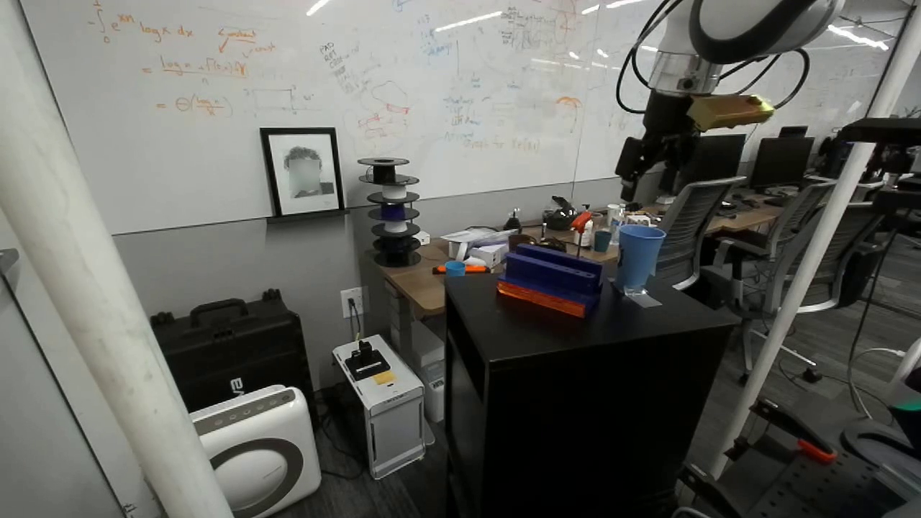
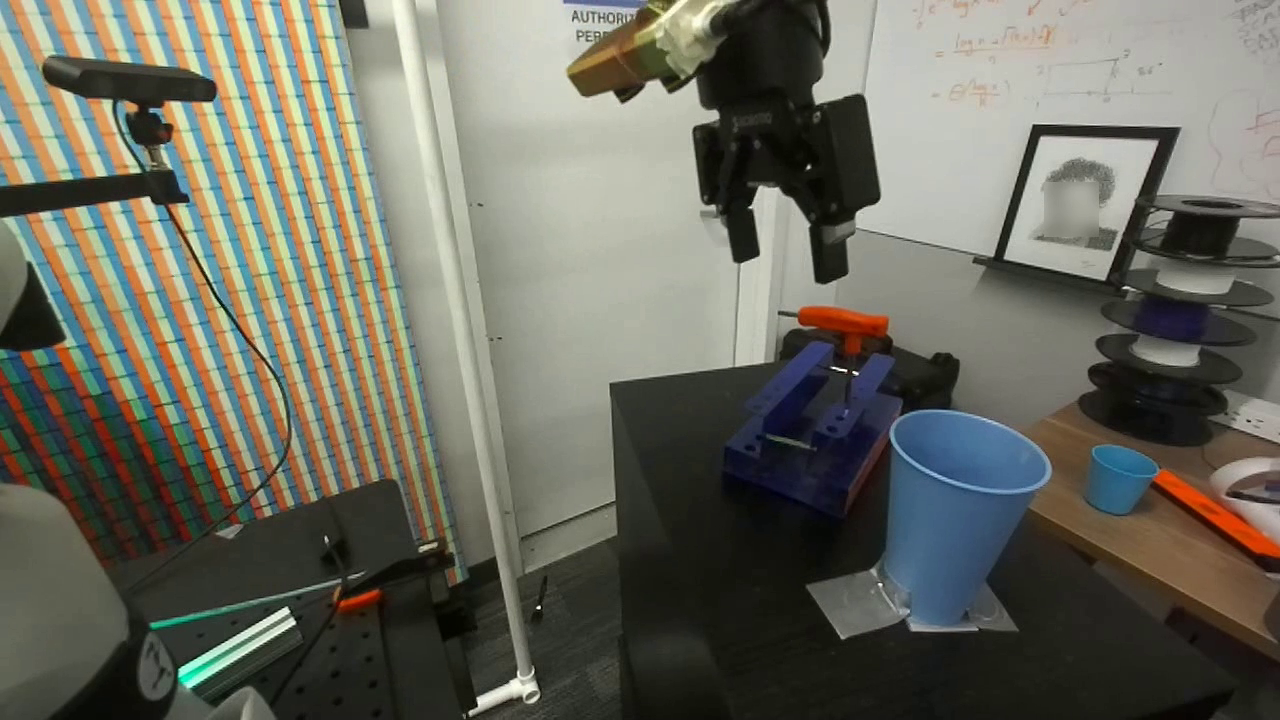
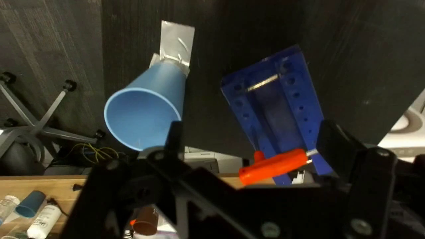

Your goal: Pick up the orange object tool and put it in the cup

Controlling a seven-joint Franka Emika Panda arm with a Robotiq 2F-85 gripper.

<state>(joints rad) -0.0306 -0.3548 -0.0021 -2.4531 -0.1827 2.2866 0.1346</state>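
And the gripper point(image 2: 787, 255) is held aloft, jaws spread well apart, while lower down the orange tool point(image 2: 845, 321) is seen upright in the blue rack point(image 2: 790, 475) (handle uppermost, shaft down). Beside the rack, the light-blue cup point(image 2: 950, 535) is fastened with silver tape point(image 2: 848, 606) onto the black cabinet point(image 2: 740, 560).

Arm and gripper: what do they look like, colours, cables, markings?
The arm is white and rounded with a dark band, ending in a silvery collar. Black cables loop beside it. The gripper is black and angular, two-fingered, with small pale lettering on its body. A gold-toned, boxy block juts out near its base.
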